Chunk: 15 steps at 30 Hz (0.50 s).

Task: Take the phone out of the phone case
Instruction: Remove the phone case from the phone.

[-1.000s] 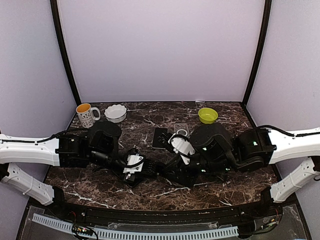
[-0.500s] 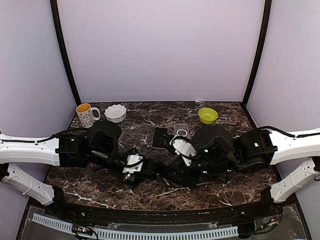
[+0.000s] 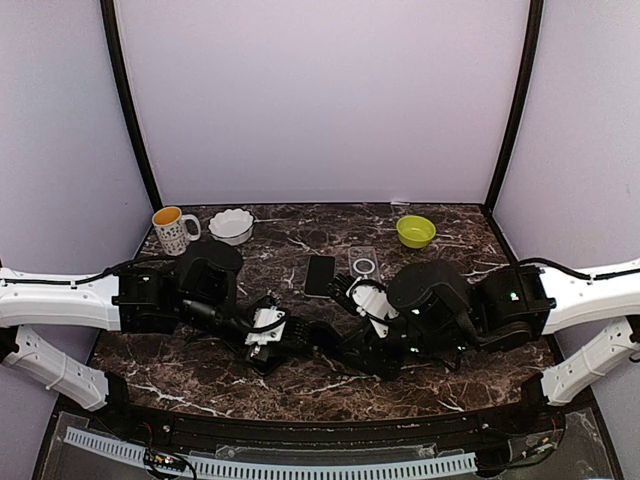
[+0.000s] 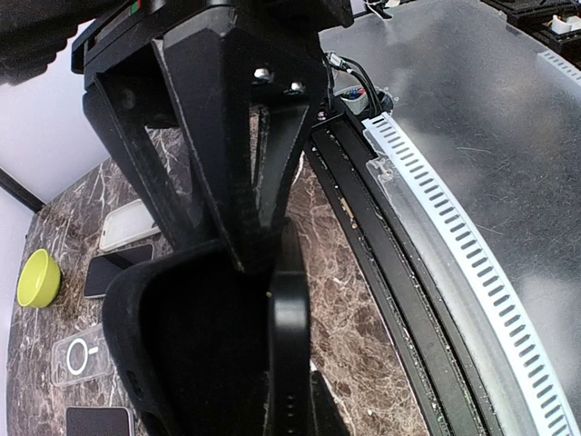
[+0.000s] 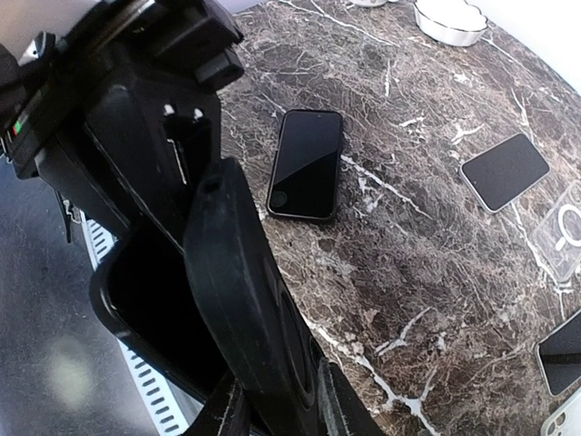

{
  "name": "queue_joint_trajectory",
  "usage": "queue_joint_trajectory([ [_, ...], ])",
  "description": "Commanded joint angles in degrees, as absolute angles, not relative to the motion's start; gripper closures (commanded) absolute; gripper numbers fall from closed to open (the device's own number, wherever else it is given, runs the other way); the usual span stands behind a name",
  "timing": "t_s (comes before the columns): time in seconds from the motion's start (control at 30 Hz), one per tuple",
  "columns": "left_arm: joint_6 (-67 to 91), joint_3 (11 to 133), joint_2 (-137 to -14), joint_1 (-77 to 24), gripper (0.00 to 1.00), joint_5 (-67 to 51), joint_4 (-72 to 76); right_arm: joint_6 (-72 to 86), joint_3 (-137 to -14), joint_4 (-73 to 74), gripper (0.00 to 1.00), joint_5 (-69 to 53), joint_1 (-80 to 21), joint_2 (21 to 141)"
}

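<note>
Right gripper point(image 5: 277, 404) has retreated toward lower centre. Its jaws are part open near the phone case point(image 5: 236, 272), seemingly held by the left gripper.

- The left gripper point(image 4: 259, 247) and right gripper point(image 5: 277, 404) meet tip to tip; the phone case point(image 4: 182, 354) held by the left one fills the gap.
- Beyond the tips, a phone point(image 3: 320, 275) and a clear case point(image 3: 364, 265) lie flat.
- Behind the tips, the table point(image 3: 300, 388) is bare marble.

Dark marble table point(image 3: 290, 245). Far left corner: mug point(image 3: 172, 230), white scalloped bowl point(image 3: 231, 226) just beside. Far right: green bowl point(image 3: 416, 231). Centre: black phone point(image 3: 320, 275) flat, clear case point(image 3: 364, 263) beside.
</note>
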<state>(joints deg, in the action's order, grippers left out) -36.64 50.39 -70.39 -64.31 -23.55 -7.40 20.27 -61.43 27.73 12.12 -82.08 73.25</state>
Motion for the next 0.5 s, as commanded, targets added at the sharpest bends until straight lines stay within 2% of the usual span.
queue_joint_trajectory([
  [0.0, -35.3, 52.1, -68.9, -62.3, 1.00, -21.6, 5.5, 21.9, -57.8, 30.9, 0.73, 8.5, -84.1, 72.8],
  [0.47, -35.0, 52.3, -69.3, -61.8, 1.00, -21.1, 5.3, 23.3, -55.0, 28.3, 0.76, 5.7, -84.3, 70.7],
])
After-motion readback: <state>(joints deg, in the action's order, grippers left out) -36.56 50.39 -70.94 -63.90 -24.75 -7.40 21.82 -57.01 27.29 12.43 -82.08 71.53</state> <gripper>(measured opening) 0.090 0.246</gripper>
